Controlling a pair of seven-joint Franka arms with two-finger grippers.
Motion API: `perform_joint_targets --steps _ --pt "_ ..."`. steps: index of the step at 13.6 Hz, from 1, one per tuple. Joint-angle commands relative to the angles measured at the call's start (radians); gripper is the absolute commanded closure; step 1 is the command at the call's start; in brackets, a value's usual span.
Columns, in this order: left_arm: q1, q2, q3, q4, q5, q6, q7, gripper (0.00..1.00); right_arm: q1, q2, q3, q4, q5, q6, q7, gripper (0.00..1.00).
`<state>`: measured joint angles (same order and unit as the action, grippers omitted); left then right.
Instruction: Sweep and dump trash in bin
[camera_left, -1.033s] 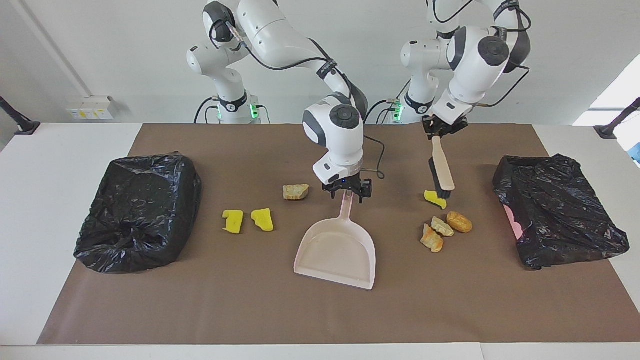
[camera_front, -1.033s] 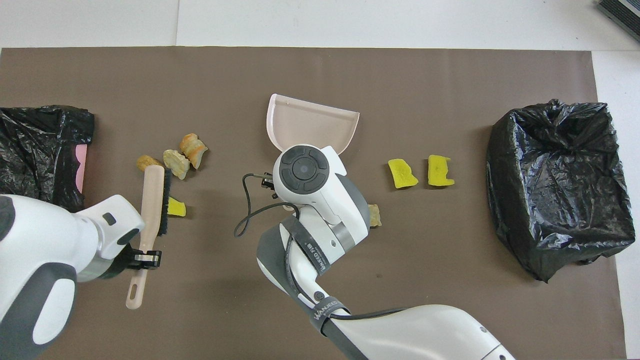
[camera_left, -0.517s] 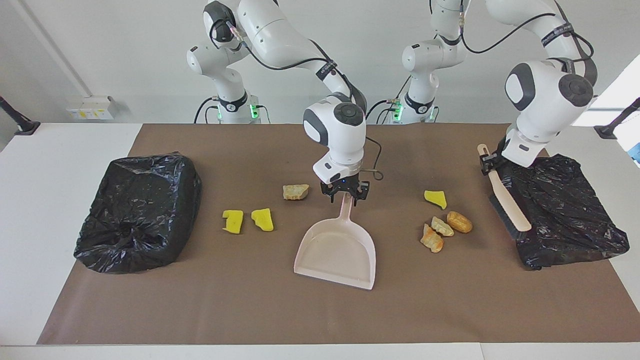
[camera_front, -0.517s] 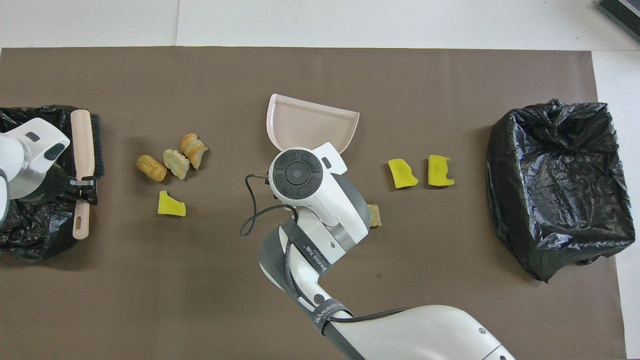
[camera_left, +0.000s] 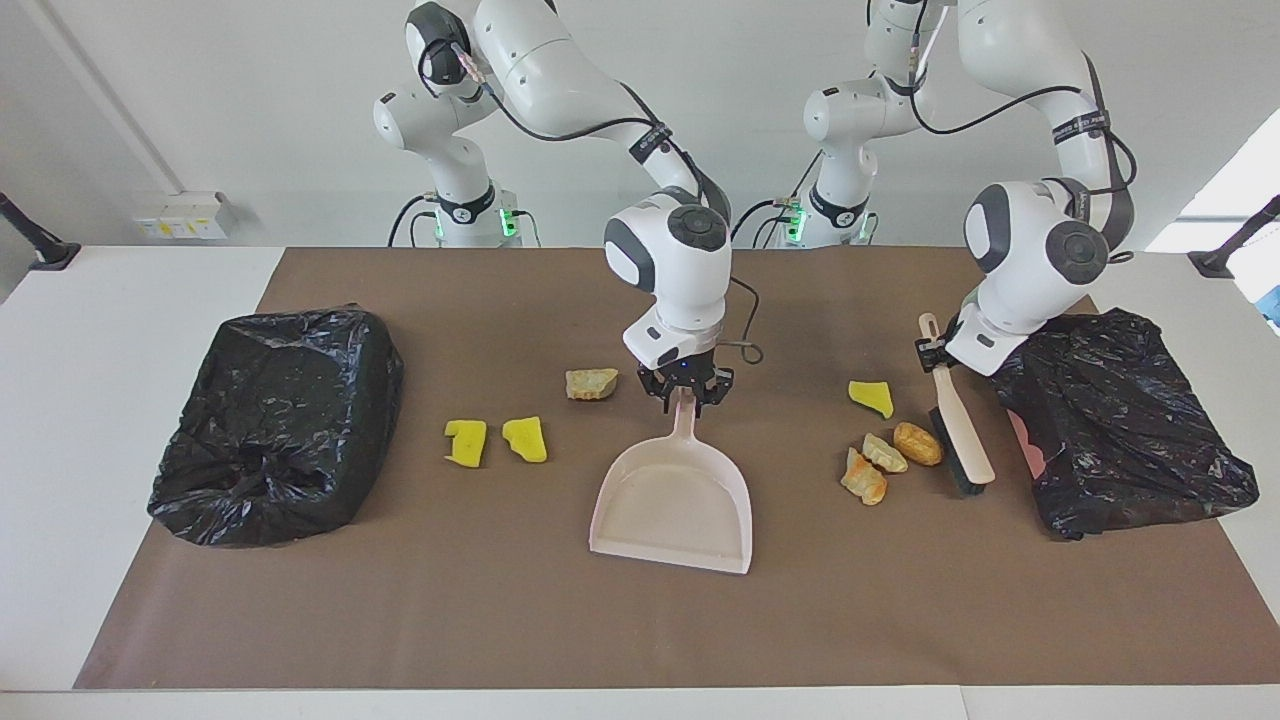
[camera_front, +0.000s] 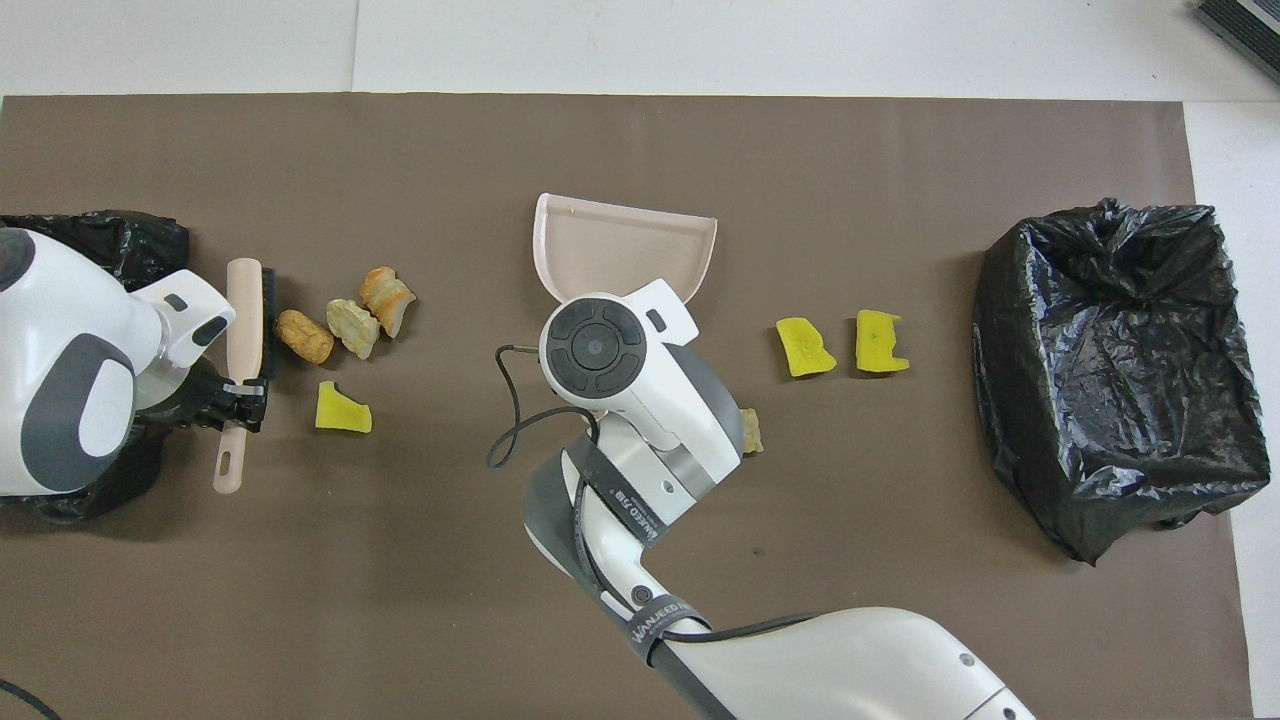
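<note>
None of the trash is in the dustpan yet, so the sweeping is only starting and the dumping is still to do. Three brown lumps and one yellow chunk lie toward the left arm's end from the dustpan. Two yellow chunks lie toward the right arm's end, and one brown lump sits beside the handle. The dustpan's long way runs from the robots outward (open mouth away from them). The right gripper is closing on its handle. The left gripper is clamped on the brush, bristles just beside the lumps.
</note>
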<state>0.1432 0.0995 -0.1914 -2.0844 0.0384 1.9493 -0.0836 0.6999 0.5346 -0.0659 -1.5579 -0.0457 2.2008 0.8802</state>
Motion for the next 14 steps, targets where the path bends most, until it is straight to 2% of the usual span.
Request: perform_joint_targets --steps 1,4,6,9,12,14 --pt "-0.066 -0.07 0.007 -0.081 -0.041 0.043 -0.05 1.0 -0.013 0.013 -0.002 0.033 -0.037 0.02 0.008 1.0" --pt "-0.132 -0.069 0.009 -0.069 -0.072 0.039 -0.135 1.0 -0.016 -0.008 -0.003 0.036 -0.049 0.014 -0.044 1.0" --pt "-0.136 -0.054 0.013 -0.016 -0.081 0.004 -0.16 1.0 -0.023 -0.056 -0.003 0.032 -0.046 0.004 -0.088 1.0" --pt "-0.067 -0.052 0.017 0.061 -0.08 -0.082 -0.153 1.0 -0.043 -0.129 0.0 0.01 -0.028 -0.079 -0.261 1.0" --pt "0.024 -0.06 0.015 0.04 -0.081 -0.086 -0.147 1.0 -0.056 -0.182 0.003 0.001 0.003 -0.151 -0.526 1.0" --pt "0.033 -0.069 0.015 0.012 -0.081 -0.075 -0.145 1.0 -0.056 -0.192 0.004 -0.004 0.048 -0.212 -0.715 1.0"
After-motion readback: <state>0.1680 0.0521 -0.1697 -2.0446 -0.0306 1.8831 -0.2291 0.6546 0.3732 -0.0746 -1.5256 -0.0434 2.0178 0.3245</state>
